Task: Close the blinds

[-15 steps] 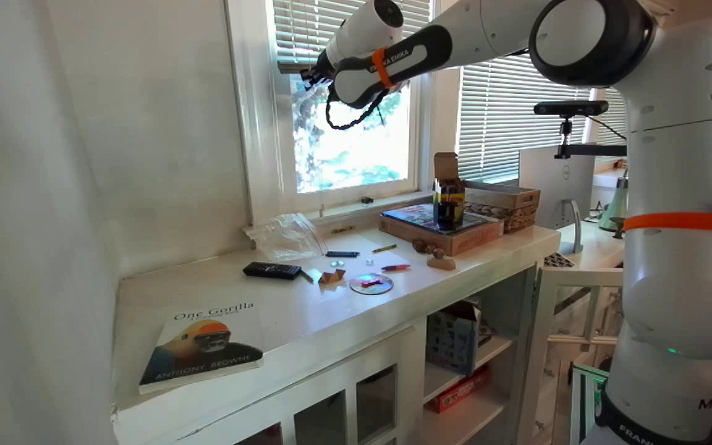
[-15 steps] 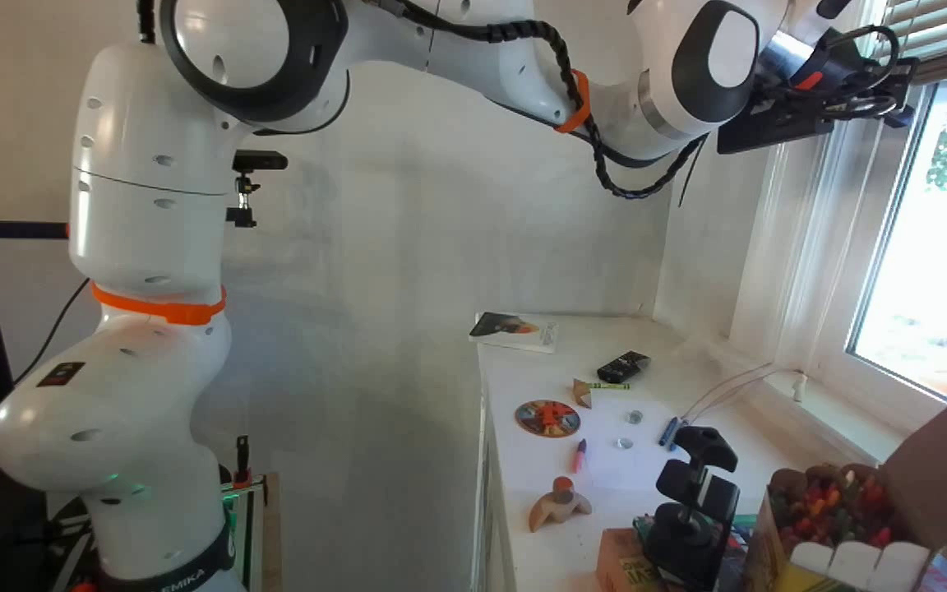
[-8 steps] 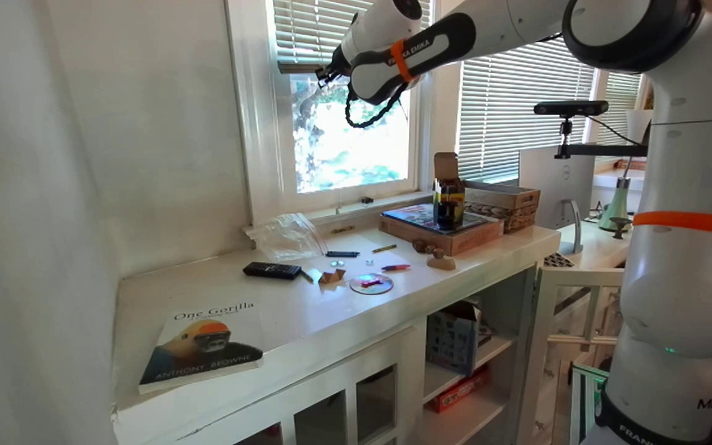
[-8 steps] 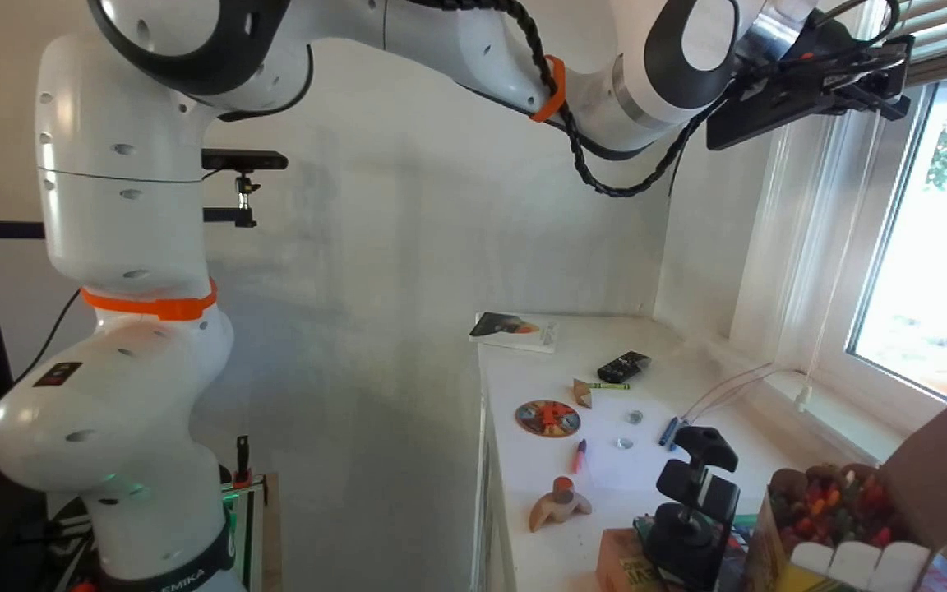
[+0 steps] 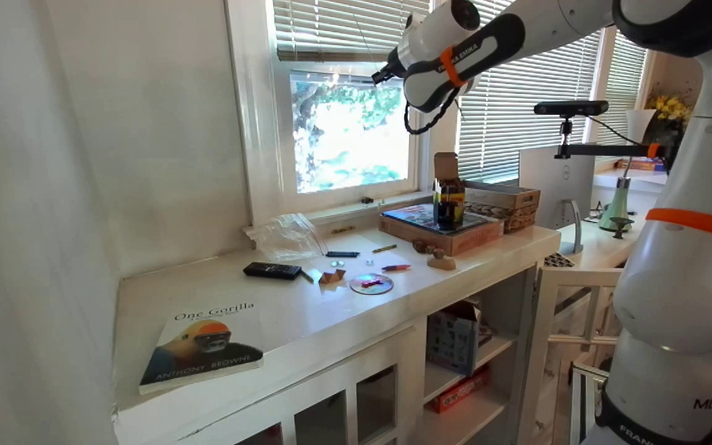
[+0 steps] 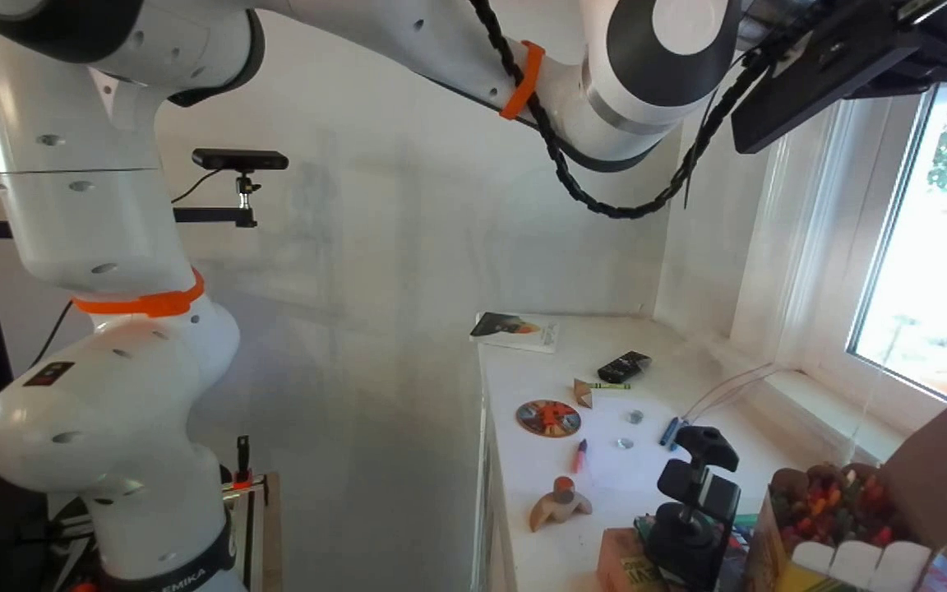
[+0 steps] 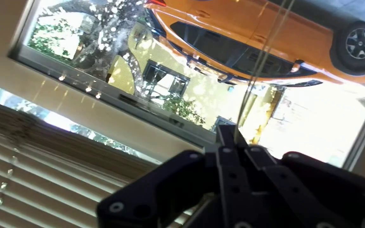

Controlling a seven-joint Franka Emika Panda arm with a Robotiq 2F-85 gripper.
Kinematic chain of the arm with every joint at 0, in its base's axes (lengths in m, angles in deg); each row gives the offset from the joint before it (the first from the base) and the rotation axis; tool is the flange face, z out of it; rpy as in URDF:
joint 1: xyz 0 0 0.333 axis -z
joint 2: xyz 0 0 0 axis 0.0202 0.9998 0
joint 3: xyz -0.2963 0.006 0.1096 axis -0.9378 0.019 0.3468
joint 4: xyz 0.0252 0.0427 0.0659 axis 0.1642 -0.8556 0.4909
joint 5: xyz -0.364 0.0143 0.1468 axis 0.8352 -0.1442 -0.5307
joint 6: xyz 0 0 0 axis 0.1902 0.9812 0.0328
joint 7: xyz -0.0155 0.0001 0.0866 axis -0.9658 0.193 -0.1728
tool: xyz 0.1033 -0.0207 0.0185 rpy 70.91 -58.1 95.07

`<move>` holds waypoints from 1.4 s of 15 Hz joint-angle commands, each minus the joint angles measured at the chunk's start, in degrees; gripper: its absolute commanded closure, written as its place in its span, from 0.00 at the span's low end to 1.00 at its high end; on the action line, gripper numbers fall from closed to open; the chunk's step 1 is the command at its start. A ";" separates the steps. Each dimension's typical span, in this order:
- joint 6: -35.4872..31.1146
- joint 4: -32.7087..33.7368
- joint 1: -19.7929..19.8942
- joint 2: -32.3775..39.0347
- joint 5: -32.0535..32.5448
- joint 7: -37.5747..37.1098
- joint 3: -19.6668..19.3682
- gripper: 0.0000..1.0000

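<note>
Window (image 5: 351, 133) common to all views

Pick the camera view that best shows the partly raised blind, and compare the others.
An exterior view: the blind spans the window's width, bottom rail clear, one end covered by the robot's arm. The wrist view brings slats closer, but only a portion, upside down. In an exterior view, black wrist hardware leaves none clearly visible.

Off-white wall (image 5: 164, 142): plain, unevenly shaded. White-framed window (image 5: 353, 139) adjoining: bright with daylight; green foliage (image 7: 182, 106) and an orange car (image 7: 246, 23) visible outside. White-painted cabinet (image 5: 337, 327) beneath the window: one white glass-paned door (image 5: 581, 339) standing open, white interior shelves (image 5: 467, 421) exposed. Wide white slatted blinds (image 5: 504, 111) beyond the window: hanging down, backlit.
</note>
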 commanded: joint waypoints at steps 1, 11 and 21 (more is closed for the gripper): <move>-2.08 -5.39 5.46 -1.25 5.23 -0.55 -1.59 1.00; -2.75 7.65 6.03 2.35 4.83 -5.01 6.80 1.00; -1.53 27.43 4.93 10.88 5.03 -8.05 9.00 1.00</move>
